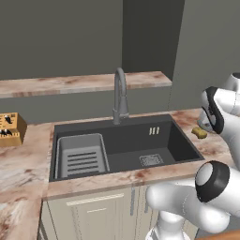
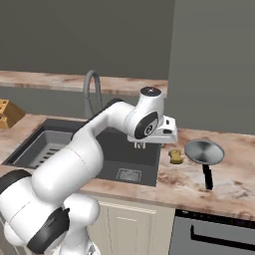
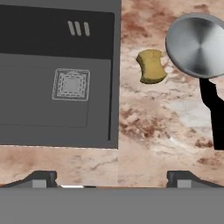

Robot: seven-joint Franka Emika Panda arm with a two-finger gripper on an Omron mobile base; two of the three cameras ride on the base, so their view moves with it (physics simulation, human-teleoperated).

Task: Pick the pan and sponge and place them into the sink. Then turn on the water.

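The gripper hangs above the right rim of the sink, jaws spread wide with nothing between them. From the hand view, the sponge lies on the counter ahead of the jaws and slightly toward the right finger, and the pan sits just beyond it on that same side, close to the sponge but apart from it, its black handle running back toward the right finger.

The first pickup seems to be coming up, and neither piece is in the basin yet. For the sponge, I'd bring the hand forward until the block sits squarely between the fingertips, then descend straight and close across its narrow sides, keeping clear of the pan's rim. For the pan, the handle looks the surest place to grip.

The pan's far edge and the handle's end are cut off in the hand view. In the left base view the arm hides part of the pan. No water runs from the faucet.
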